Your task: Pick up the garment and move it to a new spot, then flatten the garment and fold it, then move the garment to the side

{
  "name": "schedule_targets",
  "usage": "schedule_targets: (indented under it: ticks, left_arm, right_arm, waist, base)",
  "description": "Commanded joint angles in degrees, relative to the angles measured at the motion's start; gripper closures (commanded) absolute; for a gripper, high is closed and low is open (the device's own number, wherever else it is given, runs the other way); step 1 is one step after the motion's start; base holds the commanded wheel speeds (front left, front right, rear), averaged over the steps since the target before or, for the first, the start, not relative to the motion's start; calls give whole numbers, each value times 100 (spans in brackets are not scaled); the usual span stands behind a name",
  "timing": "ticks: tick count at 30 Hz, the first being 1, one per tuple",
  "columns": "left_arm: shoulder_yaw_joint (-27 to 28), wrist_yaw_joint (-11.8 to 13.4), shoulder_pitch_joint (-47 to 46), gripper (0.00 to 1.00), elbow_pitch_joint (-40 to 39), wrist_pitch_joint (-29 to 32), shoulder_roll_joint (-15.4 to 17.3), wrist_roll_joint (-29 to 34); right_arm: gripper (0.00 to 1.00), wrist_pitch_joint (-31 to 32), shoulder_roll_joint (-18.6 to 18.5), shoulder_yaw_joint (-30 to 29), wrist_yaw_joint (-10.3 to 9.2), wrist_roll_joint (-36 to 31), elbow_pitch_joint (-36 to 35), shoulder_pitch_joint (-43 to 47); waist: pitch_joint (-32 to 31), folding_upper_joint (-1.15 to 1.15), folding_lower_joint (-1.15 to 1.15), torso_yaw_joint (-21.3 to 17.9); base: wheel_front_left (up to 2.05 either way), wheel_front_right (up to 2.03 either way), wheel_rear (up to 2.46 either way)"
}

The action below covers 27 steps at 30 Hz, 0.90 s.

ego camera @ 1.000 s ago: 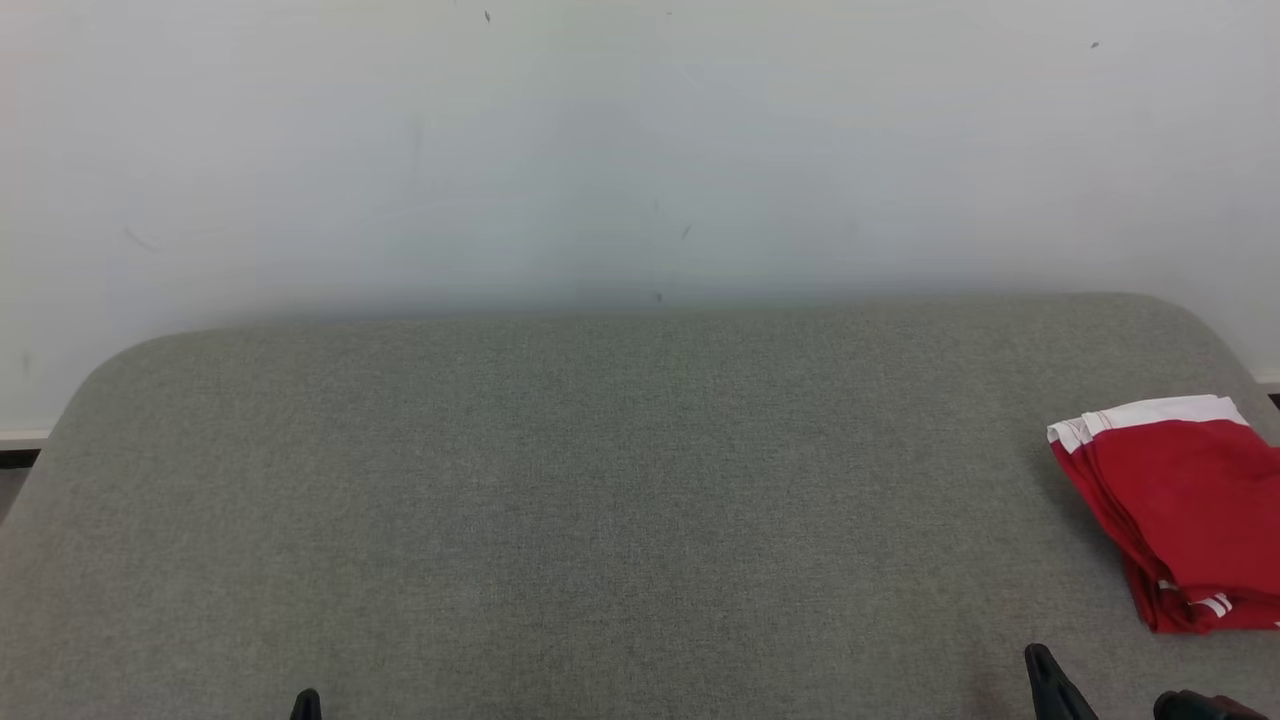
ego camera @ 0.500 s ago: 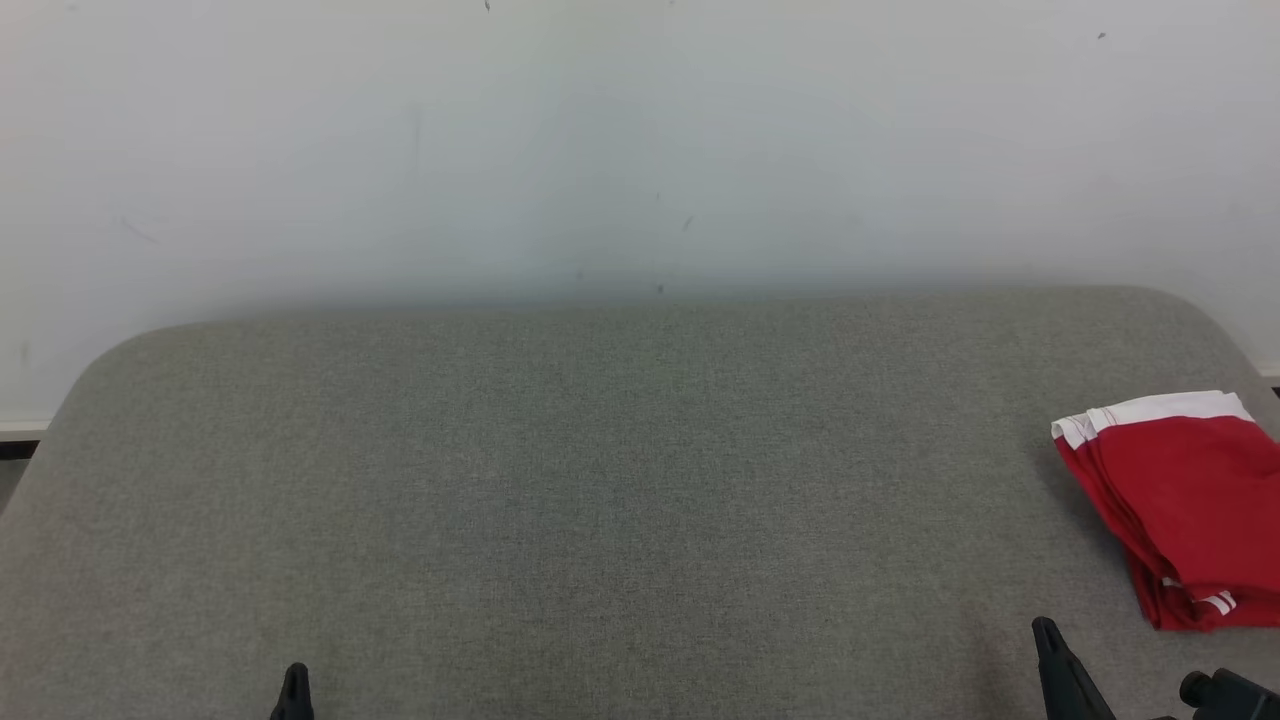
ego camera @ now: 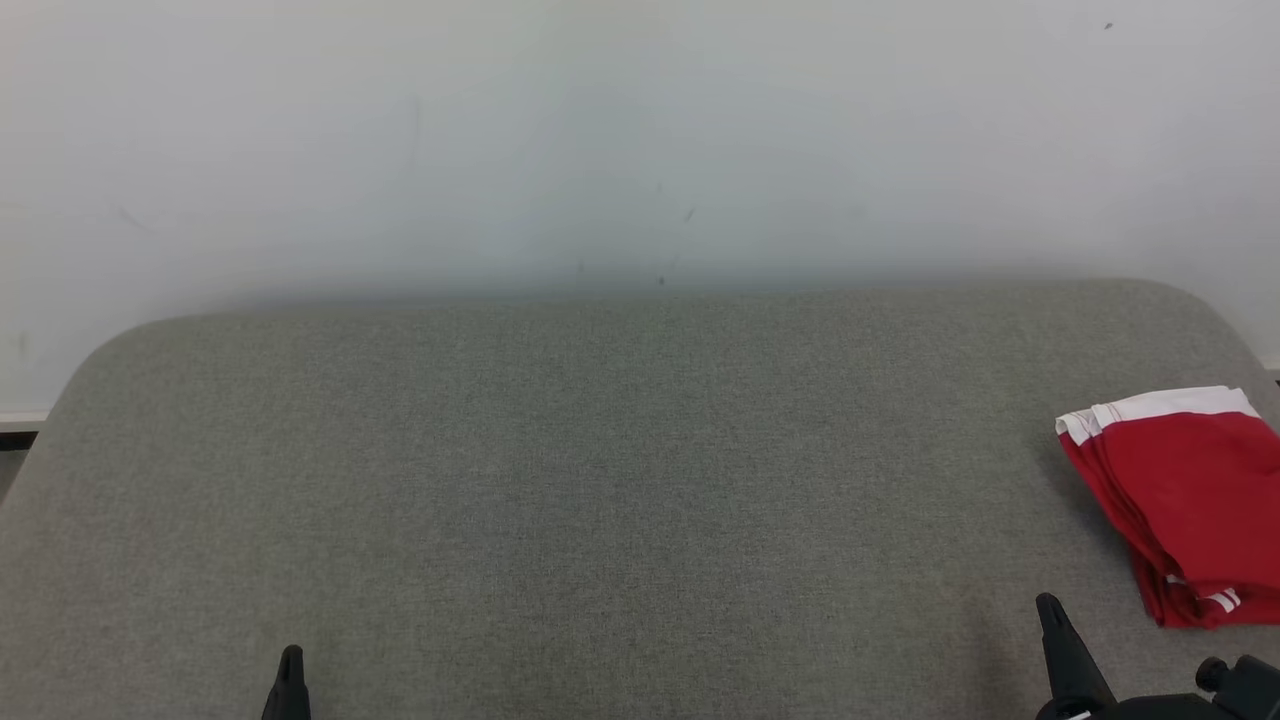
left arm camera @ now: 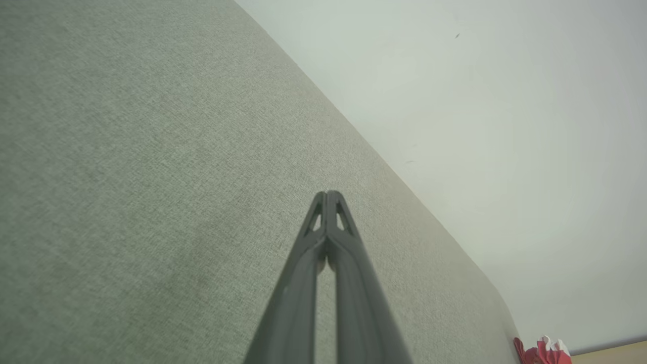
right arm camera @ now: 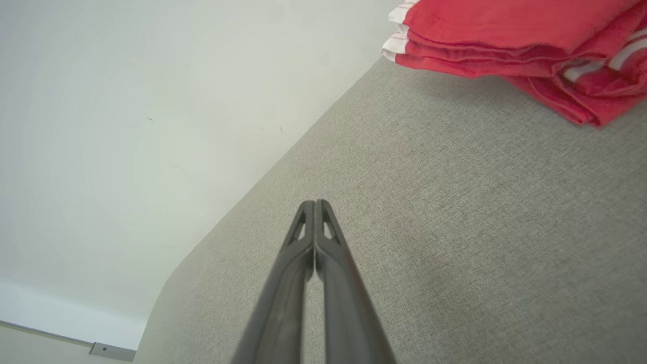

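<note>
red folded garment (ego camera: 1185, 500) on woven grey cushion (ego camera: 600, 480), left hand (left arm camera: 328, 194) and right hand (right arm camera: 314, 203) pressed together, empty

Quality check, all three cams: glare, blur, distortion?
Head view: soft even light, no glare; garment cut off by the right edge, faint shadow on the grey cushion. Left wrist view: scene tilted, left gripper soft near the lens. Right wrist view: right gripper likewise, garment folds sharp.

Dark two-fingered left claw (ego camera: 290, 660) sits at seven o'clock, right claw (ego camera: 1050, 610) at five o'clock; both are pinched together, empty, pointing roughly toward twelve.
</note>
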Motion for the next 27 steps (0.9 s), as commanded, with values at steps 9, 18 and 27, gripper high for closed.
schedule_targets:
  ticks: [9,18,27]
  left_arm:
    - [59,4,-255,100,-129,199,2,-764]
    - [87,5,-331,100,-161,350,-4,-1336]
    - [110,6,-401,100,-194,481,-8,-1782]
  right_arm:
    - [100,138,63,-125,-6,743,-51,-248]
    - [100,240,123,-198,-7,1284,-43,-349]
    - [100,320,170,-259,-8,1721,-37,-427]
  waist:
    - [47,0,0,8]
    - [89,0,0,14]
    - [127,0,0,21]
  base:
    - [0,0,0]
    - [0,0,0]
    - [0,0,0]
